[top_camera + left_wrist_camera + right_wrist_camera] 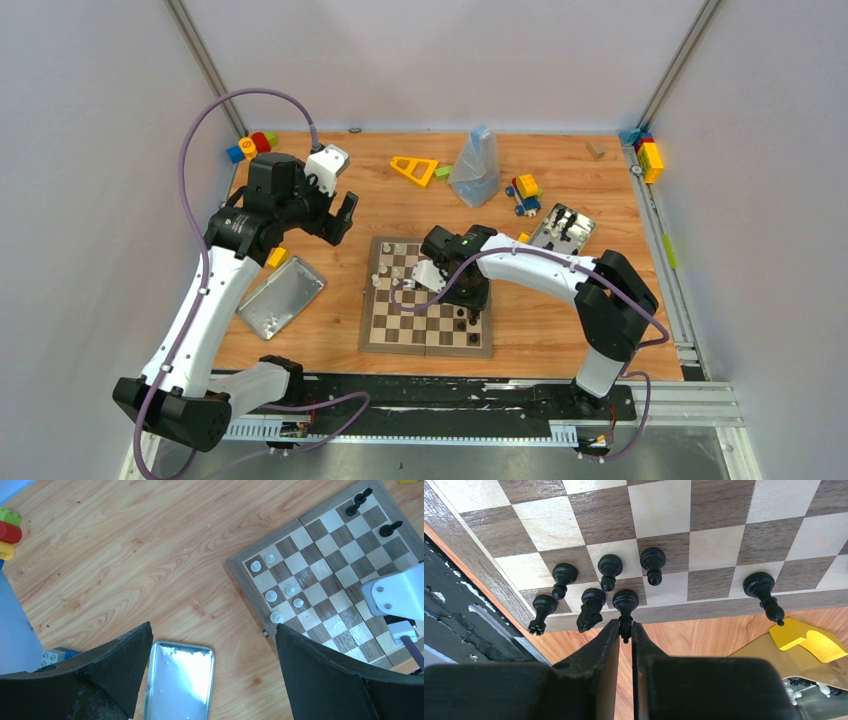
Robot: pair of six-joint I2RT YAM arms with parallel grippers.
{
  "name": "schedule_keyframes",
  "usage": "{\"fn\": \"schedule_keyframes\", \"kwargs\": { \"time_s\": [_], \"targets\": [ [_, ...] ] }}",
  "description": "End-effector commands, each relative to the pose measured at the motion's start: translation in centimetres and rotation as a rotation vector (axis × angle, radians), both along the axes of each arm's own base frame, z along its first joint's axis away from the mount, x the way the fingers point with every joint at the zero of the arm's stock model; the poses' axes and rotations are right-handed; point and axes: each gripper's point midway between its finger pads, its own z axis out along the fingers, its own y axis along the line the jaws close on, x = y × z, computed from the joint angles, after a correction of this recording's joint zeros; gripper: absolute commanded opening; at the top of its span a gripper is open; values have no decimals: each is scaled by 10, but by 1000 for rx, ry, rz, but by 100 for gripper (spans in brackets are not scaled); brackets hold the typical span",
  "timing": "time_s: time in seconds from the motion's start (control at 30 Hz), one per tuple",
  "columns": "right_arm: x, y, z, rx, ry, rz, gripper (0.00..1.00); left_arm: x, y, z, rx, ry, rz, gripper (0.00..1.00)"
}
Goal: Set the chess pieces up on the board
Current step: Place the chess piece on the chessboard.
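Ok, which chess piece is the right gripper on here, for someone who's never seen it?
Find the board and the cluster of six black pieces at its near right corner. In the row along the border, beside the horse-headed piece, stands the black piece. It alone has its tip pinched between the fingers of the right gripper.

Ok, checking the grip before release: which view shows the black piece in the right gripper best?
Right wrist view: the black piece sits centre frame, its tip pinched between the right gripper fingers, base on the board. Top external shows only dark specks under the gripper; left wrist view hides it behind the arm.
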Motion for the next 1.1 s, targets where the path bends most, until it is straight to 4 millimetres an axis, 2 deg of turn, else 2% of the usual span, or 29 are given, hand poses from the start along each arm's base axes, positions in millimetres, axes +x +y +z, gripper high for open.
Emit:
{"fn": "schedule_keyframes", "kwargs": {
  "time_s": [0.0, 0.47, 0.73, 1.07],
  "targets": [
    [7, 8, 7, 5, -24, 18, 8, 1, 1, 13, -5, -56, -11, 100],
    [4, 9, 7, 6, -19, 15, 14, 0, 3, 12, 3, -61, -7, 100],
    [4, 7, 9, 2, -20, 9, 26, 0, 3, 12, 3, -62, -8, 100],
    [5, 10, 11, 15, -24, 4, 33, 0, 3, 12, 3, -64, -7, 100]
  ]
}}
